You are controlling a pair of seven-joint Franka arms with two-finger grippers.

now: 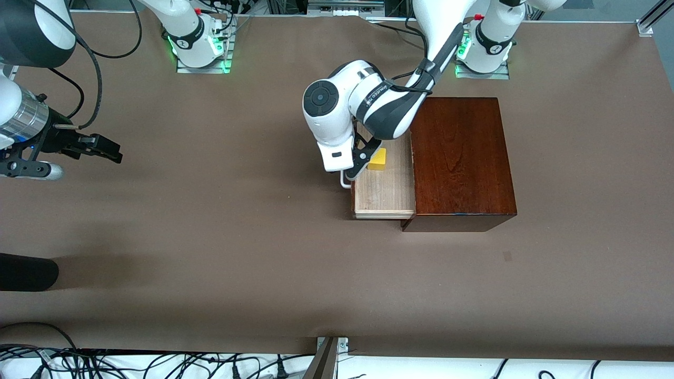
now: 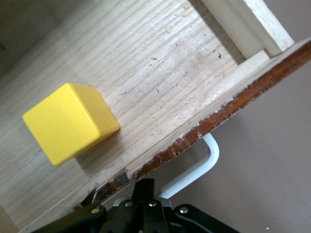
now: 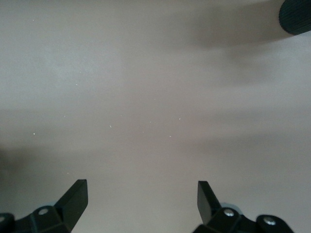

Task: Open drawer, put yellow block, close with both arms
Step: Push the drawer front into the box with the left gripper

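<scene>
Status: the drawer (image 1: 383, 189) stands pulled out of the dark wooden box (image 1: 461, 158) toward the right arm's end of the table, so the opening step is done. The yellow block (image 1: 377, 158) rests on the drawer floor, just inside the dark front panel, so the placing step also appears done.

The left gripper (image 1: 359, 164) sits over the drawer front beside the white loop handle (image 2: 201, 165), fingers clenched together with nothing between them; the block lies apart from it.

The right gripper (image 1: 108, 149) waits over bare table well apart from the drawer, fingers (image 3: 75, 196) spread wide and empty.

Remaining, by judgement: push the drawer back into the box, using both arms as the task specifies; the right arm has yet to approach
</scene>
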